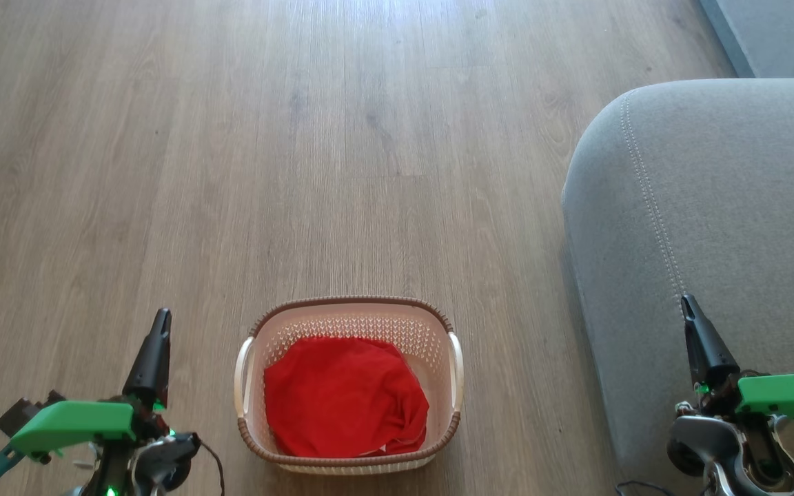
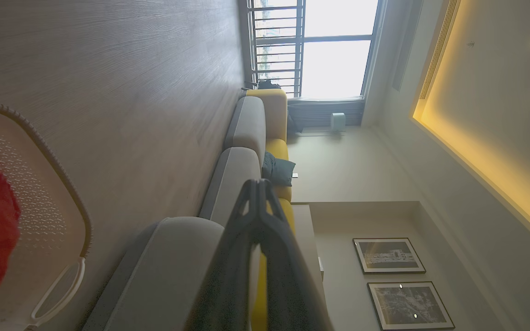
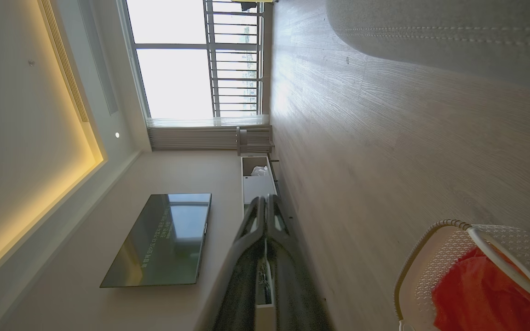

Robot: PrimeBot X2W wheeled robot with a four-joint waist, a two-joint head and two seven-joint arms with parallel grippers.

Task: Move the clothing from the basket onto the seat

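One heap of bright red soft fabric clothing (image 1: pixel 345 396) lies inside the small rectangular cream plastic basket (image 1: pixel 349 304), which has perforated sides and a brown braided rim. The heap covers most of the basket's bottom and sits below the rim. I cannot tell whether it is one garment or several, since the folds hide the edges.

The basket stands upright on the grey-brown wood-plank floor (image 1: pixel 231 138), with a white side handle (image 1: pixel 241 375) at each end.

The large grey fabric-upholstered seat (image 1: pixel 714 207), with a rounded corner and a pale double-stitched seam, lies to the robot's right of the basket. The two do not touch; a strip of floor runs between them.

The left gripper (image 1: pixel 162 317) is at the lower left of the head view, beside the basket and apart from it. Its two long dark fingers are pressed together with nothing between them.

The right gripper (image 1: pixel 687 302) is at the lower right, overlapping the seat in that view. Its jaws are likewise together and empty. I see each pair of fingers meeting at the tips in its own wrist view.
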